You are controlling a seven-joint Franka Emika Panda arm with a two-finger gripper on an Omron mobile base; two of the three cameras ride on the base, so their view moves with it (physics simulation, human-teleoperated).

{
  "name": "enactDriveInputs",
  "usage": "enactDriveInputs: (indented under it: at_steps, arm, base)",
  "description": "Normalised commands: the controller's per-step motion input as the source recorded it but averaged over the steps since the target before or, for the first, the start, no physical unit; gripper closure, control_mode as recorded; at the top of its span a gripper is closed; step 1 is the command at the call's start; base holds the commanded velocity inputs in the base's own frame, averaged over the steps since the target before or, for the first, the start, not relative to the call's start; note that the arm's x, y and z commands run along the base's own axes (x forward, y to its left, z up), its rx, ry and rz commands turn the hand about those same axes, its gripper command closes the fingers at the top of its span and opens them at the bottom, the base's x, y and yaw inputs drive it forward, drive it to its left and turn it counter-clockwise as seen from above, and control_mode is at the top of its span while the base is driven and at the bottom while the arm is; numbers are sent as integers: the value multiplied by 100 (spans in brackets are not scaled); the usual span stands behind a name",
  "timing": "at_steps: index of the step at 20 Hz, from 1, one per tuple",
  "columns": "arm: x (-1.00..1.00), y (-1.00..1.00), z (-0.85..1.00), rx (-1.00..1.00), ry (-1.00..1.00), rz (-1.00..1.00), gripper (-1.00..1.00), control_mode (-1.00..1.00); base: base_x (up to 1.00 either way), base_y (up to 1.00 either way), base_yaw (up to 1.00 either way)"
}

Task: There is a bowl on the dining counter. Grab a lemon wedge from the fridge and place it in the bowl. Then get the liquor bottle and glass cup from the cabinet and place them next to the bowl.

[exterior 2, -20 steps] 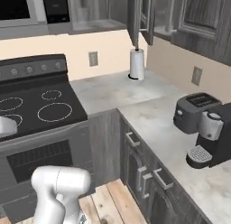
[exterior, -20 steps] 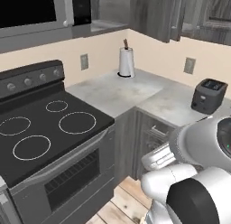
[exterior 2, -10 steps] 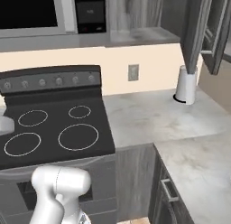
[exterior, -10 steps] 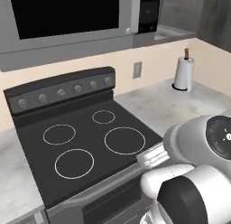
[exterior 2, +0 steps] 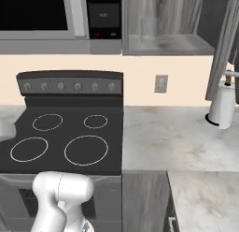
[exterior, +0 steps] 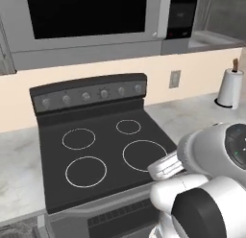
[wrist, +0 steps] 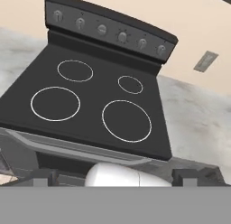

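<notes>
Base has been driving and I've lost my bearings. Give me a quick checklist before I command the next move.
1. Gripper open and empty: ok.
2. Fridge in sight: not ok; the stove is ahead.
3. Bowl or lemon wedge in sight: not ok.
4. Stove top free of objects: ok.
5. Open cabinet above the counter holds the bottle and cup: cannot tell.
6. Paper towel roll stands clear of the arm: ok.

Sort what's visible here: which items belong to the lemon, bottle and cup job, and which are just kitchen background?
Job items: none of them; just the gripper, open and empty.

Background: stove, microwave, paper towel roll, wall outlet, grey counter.
</notes>
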Motion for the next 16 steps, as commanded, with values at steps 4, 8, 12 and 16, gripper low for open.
enactDriveInputs:
  at_steps: [4, 8, 12, 16]
  arm:
    - [0, 0, 0, 0, 0, 0, -100, 100]
    - [0, 0, 0, 0, 0, 0, -100, 100]
    - [0, 0, 0, 0, 0, 0, -100, 100]
    - [0, 0, 0, 0, 0, 0, -100, 100]
  base:
    - [59, -45, 27]
    - [62, -57, 17]
    - [55, -63, 4]
    - [52, -67, 0]
